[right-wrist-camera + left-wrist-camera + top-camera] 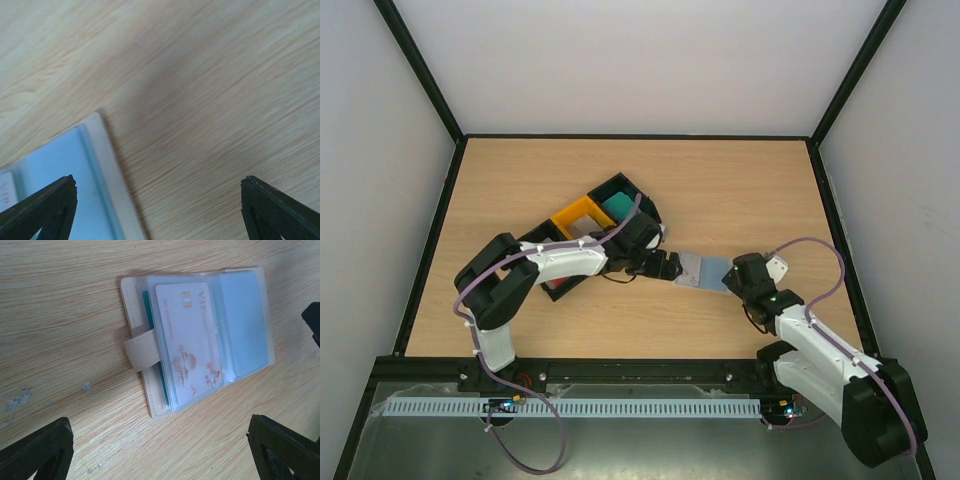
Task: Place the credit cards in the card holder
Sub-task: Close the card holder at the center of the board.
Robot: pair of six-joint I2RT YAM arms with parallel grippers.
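The card holder (702,270) lies opened flat on the bench (720,190), directly between the two grippers: just ahead of the left gripper (670,267) and just in front of the right gripper (735,277). Seen from the left wrist, the left gripper (159,440) hangs over the bench with its fingers (37,450) spread wide and nothing between them. The holder lies a little beyond their tips, not touched. A red-and-white card (187,342) sits in the holder's clear sleeve, and the edge of a teal card (145,310) shows beside it, on the side where the beige strap (141,352) folds over. The right gripper (159,185) is also spread wide and grips nothing. One corner of the holder (65,160), blue inside with a beige border, reaches under its left finger (45,207), while bare wood lies under the rest of the gap. Behind the left gripper, past its wrist, stands a black tray (625,183) with a yellow tray (570,215) and a teal stack (617,204) in it, well apart from the holder.
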